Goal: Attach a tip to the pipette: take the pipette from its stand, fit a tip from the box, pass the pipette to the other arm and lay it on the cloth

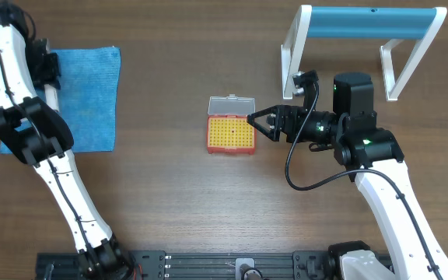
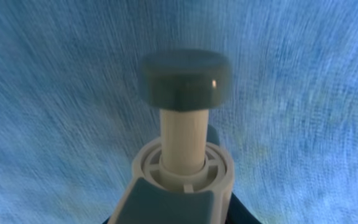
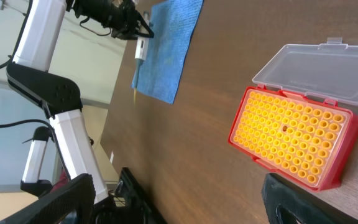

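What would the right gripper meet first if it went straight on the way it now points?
Probably the table top or the cloth beyond the tip box, as the open right gripper points over the box; how high it hangs is unclear.

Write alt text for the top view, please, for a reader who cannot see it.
The left gripper holds the pipette over the blue cloth at left. The right gripper is open beside the open tip box mid-table, the stand behind it.
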Controlling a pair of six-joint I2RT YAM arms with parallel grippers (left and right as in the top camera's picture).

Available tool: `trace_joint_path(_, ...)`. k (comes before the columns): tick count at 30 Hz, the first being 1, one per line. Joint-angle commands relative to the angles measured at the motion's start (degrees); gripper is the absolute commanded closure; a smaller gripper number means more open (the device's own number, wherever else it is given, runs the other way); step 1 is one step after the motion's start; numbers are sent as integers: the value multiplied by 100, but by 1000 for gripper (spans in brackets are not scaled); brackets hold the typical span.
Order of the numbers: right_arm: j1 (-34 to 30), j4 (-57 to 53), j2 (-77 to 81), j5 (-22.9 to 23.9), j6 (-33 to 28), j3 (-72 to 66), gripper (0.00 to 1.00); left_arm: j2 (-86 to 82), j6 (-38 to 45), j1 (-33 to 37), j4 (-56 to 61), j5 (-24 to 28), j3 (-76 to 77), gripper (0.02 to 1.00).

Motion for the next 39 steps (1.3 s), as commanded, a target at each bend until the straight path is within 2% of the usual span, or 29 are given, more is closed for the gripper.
trace_joint_path(1, -24, 15, -50, 28, 249, 70, 128, -37, 728, -149, 260, -267, 129, 991)
trace_joint_path(7, -24, 20, -50, 192, 409, 70, 126, 7, 992, -225, 603, 76, 111, 991)
trace_joint_path(9, -24, 37, -50, 313, 413, 70, 128, 61, 975, -223, 592, 76, 109, 993)
trace_joint_path(29, -24, 59, -50, 310, 627, 70, 128, 348, 844, -210, 586, 120, 46, 991)
trace_joint_path(30, -24, 59, -50, 310, 627, 70, 126, 348, 841, -210, 584, 122, 46, 956)
trace_joint_path(33, -24, 59, -50, 313, 627, 70, 126, 348, 844, -210, 581, 254, 46, 689)
trace_joint_path(34, -24, 59, -50, 310, 627, 70, 126, 348, 841, -214, 579, 278, 46, 649)
trace_joint_path(39, -24, 57, -50, 310, 627, 70, 128, 348, 839, -232, 479, 275, 48, 638)
